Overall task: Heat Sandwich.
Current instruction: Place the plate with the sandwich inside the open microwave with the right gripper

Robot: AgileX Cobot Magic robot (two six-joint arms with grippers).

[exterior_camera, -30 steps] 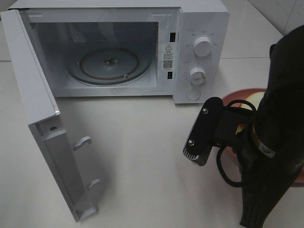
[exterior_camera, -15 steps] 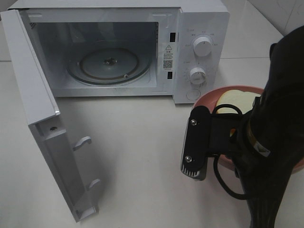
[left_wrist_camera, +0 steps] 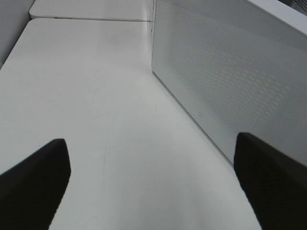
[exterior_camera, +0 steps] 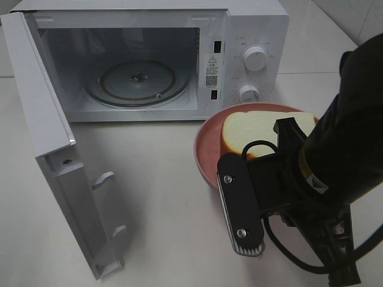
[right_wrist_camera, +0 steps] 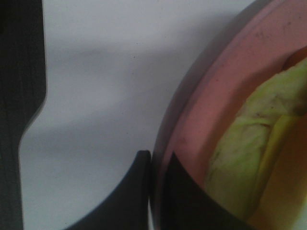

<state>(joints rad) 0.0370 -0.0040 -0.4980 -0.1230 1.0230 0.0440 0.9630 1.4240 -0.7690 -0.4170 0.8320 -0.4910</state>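
- Looking for the sandwich (exterior_camera: 263, 134), where is it at this moment?
- It lies on the pink plate (exterior_camera: 206, 149), in front of the microwave (exterior_camera: 257, 24), close under the dials (exterior_camera: 255, 58), and not yet inside. In the right wrist view its yellow-green layer shows.
- Who holds the plate?
- The right gripper (right_wrist_camera: 154, 165). Its jaws pinch the rim of the plate, one finger on each side. The left gripper (left_wrist_camera: 151, 177) has its jaws spread wide with nothing between them, beside a white dotted panel (left_wrist_camera: 230, 81).
- How to do this step well?
- I think the plate should be kept level, so that the sandwich does not slide, and go low through the opening onto the glass turntable (exterior_camera: 137, 81). The door (exterior_camera: 42, 119) stands wide open, so the way looks free. The grip is on the rim only, so I judge a slow move is safer.
- Is any writing readable?
- A sticker (exterior_camera: 212, 70) with a warning triangle and a square code sits on the frame, but its text is too small. The marks around the dials are too small also. I see no legible brand.
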